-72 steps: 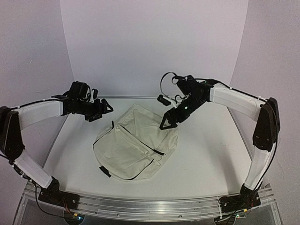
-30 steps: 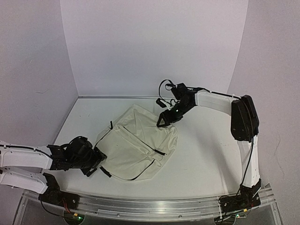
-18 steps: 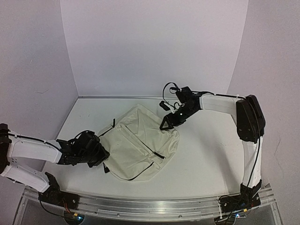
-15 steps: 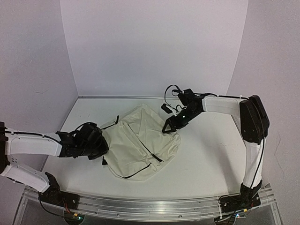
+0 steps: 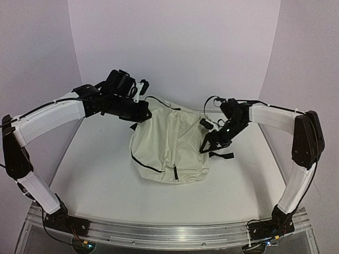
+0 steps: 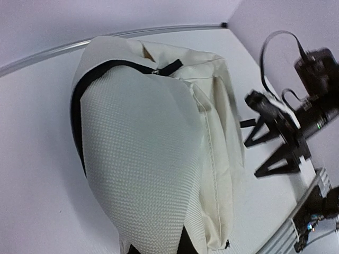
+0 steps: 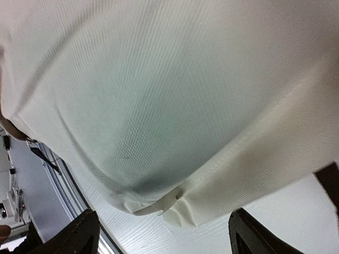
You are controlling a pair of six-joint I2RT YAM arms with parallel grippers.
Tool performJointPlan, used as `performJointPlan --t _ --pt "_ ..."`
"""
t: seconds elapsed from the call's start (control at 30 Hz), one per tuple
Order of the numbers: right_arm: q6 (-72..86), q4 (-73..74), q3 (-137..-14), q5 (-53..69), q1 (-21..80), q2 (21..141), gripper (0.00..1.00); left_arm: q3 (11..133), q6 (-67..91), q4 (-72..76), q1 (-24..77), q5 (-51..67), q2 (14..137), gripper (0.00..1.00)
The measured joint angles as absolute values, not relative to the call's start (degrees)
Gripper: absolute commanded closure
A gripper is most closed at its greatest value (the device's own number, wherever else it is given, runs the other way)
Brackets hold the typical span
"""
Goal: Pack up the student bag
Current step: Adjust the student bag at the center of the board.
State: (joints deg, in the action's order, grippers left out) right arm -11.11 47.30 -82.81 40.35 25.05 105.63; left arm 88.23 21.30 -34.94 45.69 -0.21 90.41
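Left tool (image 5: 142, 112) clamped on student bag (image 5: 169, 143) top, right tool (image 5: 206, 146) open at its side, black strap (image 5: 222, 155) beside

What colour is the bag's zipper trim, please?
The trim is black, clearest in the left wrist view.

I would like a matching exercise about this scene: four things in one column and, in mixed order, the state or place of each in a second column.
Things
1. large cream fabric backpack
2. left arm's black fingers
3. right arm's black fingers
4. black strap

States or places
a. open, facing the backpack's right side
b. lying on the white table, right of the backpack
c. shut on the backpack's upper fabric
d. upper end held up, lower end on the table

Pairs: 1-d, 2-c, 3-a, 4-b
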Motion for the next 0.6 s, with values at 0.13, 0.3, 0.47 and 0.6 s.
performJointPlan --t 0.13,0.3,0.47,0.6 --pt "-11.97 47.43 -86.72 41.53 17.62 101.05 0.08 98.64 14.10 -41.19 46.01 9.59 94.38 1.00" --pt "-14.37 47.81 -90.53 41.61 13.90 95.47 0.02 108.81 8.50 -49.16 47.73 19.75 97.57 1.00" --pt "-18.09 49.19 -92.12 44.56 15.20 93.41 0.02 114.09 5.93 -54.79 48.58 25.57 98.30 1.00" --pt "-22.24 50.67 -94.79 46.96 16.92 93.89 0.02 115.87 4.58 -57.82 48.55 28.44 99.23 1.00"
